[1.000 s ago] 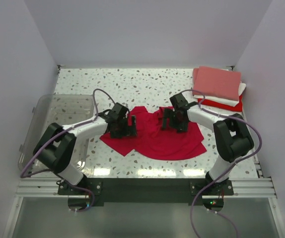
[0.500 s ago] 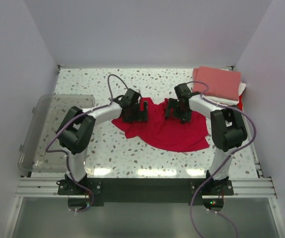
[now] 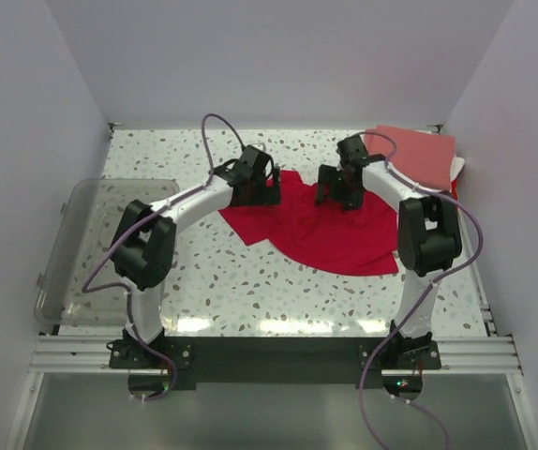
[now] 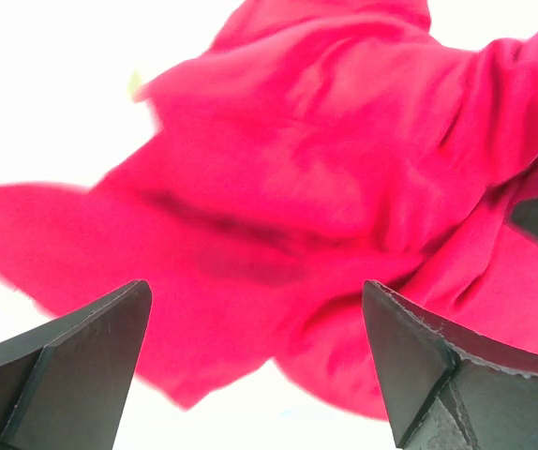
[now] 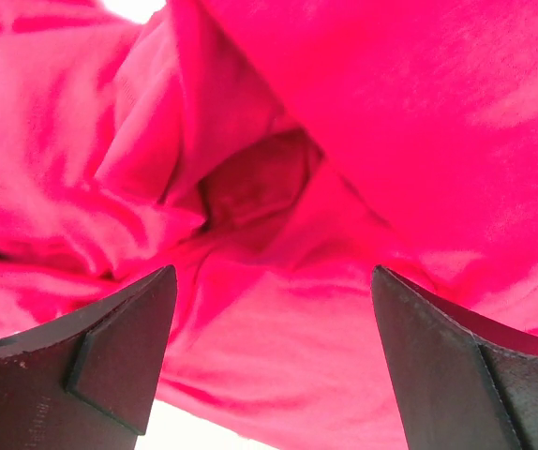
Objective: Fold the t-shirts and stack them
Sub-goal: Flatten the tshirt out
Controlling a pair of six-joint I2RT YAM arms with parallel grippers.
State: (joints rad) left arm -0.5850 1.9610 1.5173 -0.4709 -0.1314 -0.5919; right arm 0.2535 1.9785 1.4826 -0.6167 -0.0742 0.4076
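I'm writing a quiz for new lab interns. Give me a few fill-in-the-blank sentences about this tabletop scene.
1. The unfolded t-shirt on the table is ___ in colour.
2. The folded stack has a ___ shirt on top.
3. Both the left gripper and right gripper have their fingers ___.
4. The clear bin sits on the table's ___ side.
Missing words: red; pink; open; left.

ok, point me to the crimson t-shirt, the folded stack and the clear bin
crimson t-shirt (image 3: pixel 339 239), top external view, on the flat middle of its body.
folded stack (image 3: pixel 417 157), top external view, on the salmon-pink shirt on top.
clear plastic bin (image 3: pixel 74 246), top external view, on its bare floor.
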